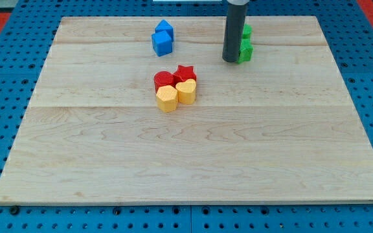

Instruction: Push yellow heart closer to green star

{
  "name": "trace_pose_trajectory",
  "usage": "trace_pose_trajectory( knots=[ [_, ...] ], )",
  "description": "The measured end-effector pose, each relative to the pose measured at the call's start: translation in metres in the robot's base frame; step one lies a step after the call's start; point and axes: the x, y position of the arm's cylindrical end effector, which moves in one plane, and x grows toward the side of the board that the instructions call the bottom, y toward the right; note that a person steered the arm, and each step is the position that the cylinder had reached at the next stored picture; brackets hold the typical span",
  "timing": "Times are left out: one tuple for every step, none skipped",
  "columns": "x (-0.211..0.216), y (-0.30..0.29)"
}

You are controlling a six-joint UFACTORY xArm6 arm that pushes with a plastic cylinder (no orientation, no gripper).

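Note:
Two yellow blocks lie side by side near the board's middle. The right one [187, 91] looks like the heart; the left one [167, 99] looks like a hexagon. Two green blocks stand at the view's top right, an upper one [246, 30] and a lower one [245, 52]. The rod partly hides both, but I can tell the lower one is the star. My tip [230, 61] rests on the board just left of the lower green block, well up and to the right of the yellow blocks.
A red star [186, 73] and a rounded red block [163, 80] touch the yellow blocks from above. Two blue blocks [163, 37] sit at the top, left of centre. The wooden board [193, 162] lies on a blue pegboard.

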Motion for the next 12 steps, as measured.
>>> trace_pose_trajectory(
  knots=[
    [0.003,0.019],
    [0.003,0.026],
    [0.011,0.027],
    [0.055,0.05],
    [0.082,0.046],
    [0.083,-0.004],
    [0.071,-0.054],
    [0.063,-0.09],
    [0.062,-0.102],
    [0.086,-0.103],
    [0.095,-0.131],
    [0.103,-0.15]
  ],
)
